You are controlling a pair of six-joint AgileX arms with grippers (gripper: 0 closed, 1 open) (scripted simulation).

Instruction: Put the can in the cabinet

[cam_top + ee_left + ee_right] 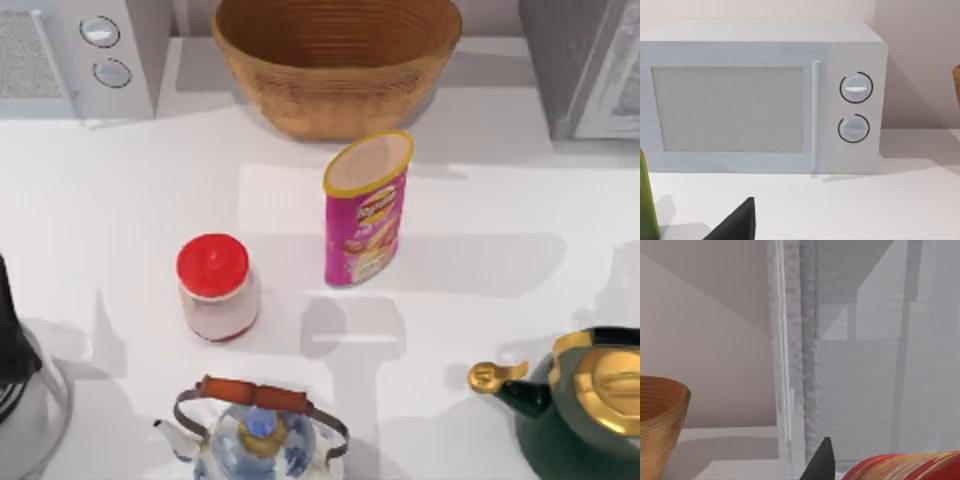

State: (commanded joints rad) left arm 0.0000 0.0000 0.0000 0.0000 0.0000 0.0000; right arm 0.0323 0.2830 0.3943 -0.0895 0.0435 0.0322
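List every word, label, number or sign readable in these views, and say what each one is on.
Can: a logo and snack picture on its magenta label, but the lettering is too blurred to read.
Microwave: two dials with no legible numbers or marks.
Jar, basket, both kettles and the cabinet: no text.
Nothing can be quoted.

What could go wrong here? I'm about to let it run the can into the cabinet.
The can stands upright, tall and slim, so a sideways nudge on approach could topple it. The red-lidded jar stands close on its left and the basket just behind, so an arm swinging in could knock either. The cabinet is at the far right corner; carrying the can there passes near the basket.
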